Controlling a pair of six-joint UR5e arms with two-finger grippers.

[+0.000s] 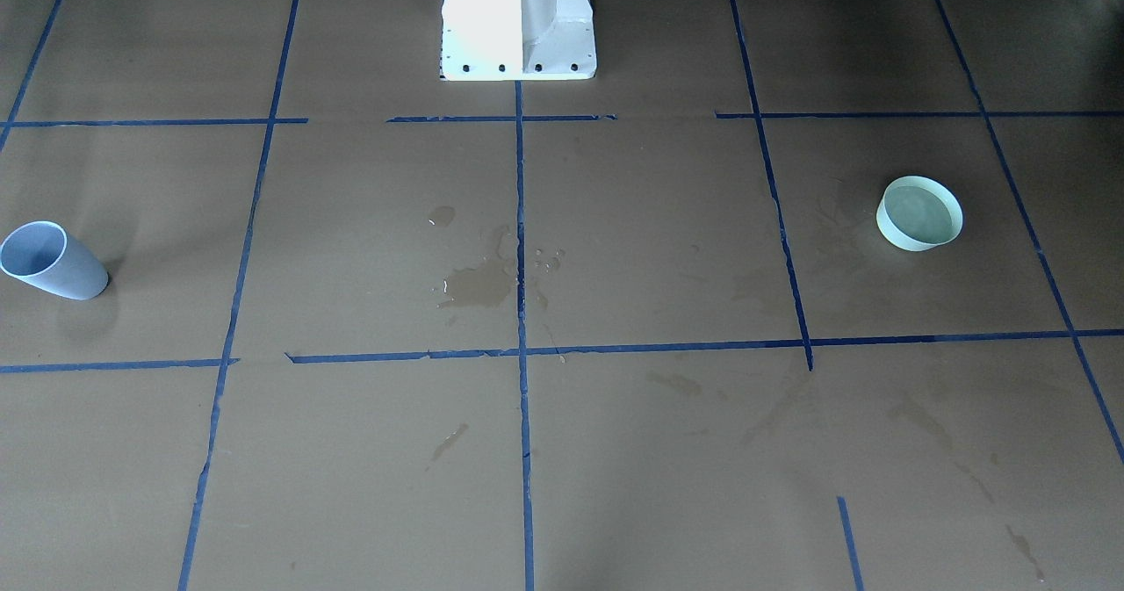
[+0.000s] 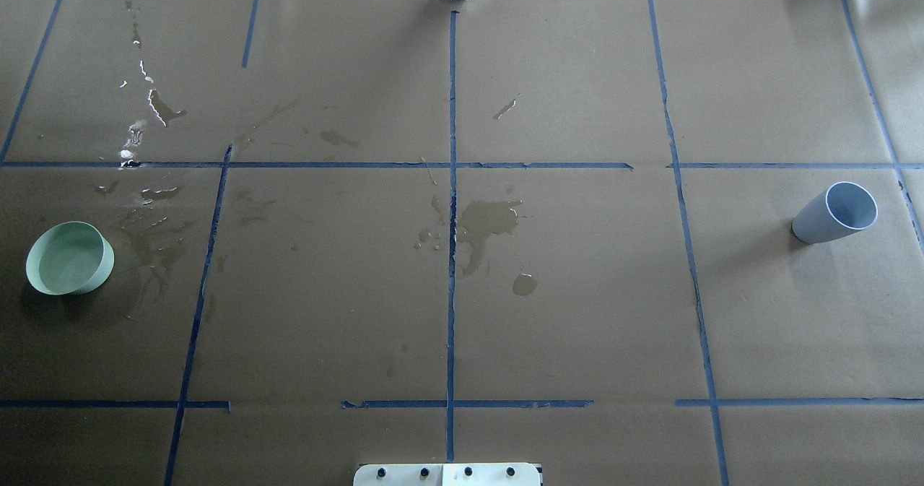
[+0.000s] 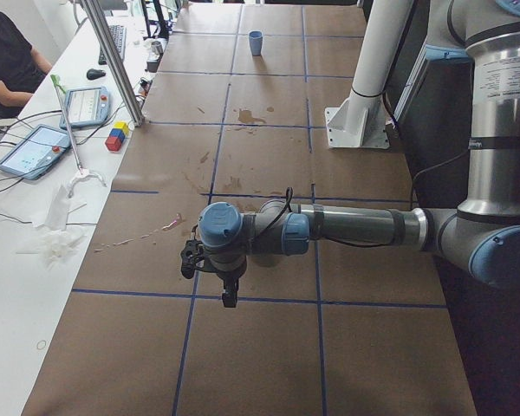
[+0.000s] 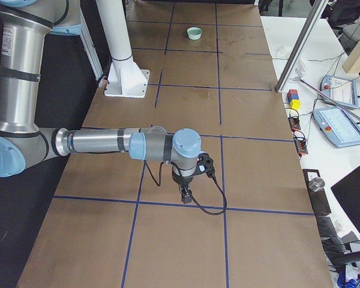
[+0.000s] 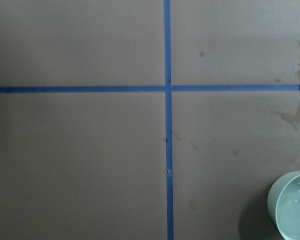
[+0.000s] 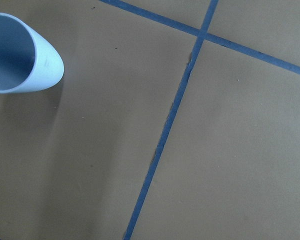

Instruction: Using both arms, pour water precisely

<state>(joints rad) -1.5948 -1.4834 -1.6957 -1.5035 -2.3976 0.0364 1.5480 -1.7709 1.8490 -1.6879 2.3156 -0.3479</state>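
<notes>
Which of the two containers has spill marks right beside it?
The green bowl on the robot's left: wet streaks lie beside it, while paper around the blue cup looks dry.

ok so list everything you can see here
cup: one, blue-grey, upright at table's right end
bowl: one, pale green, table's left end
water: clear, in the bowl
spilled water: several patches, mid-table and beside bowl
table: one, brown, blue tape grid
pedestal: one, white, robot's edge, centre
tablets: two, grey, side bench
blocks: few, red, yellow, blue, side bench
person: one, black top, at bench
left arm: one, silver, blue caps, over left end
left claw: one, black, pointing down
right arm: one, silver, blue caps, over right end
right claw: one, black, pointing down
</notes>
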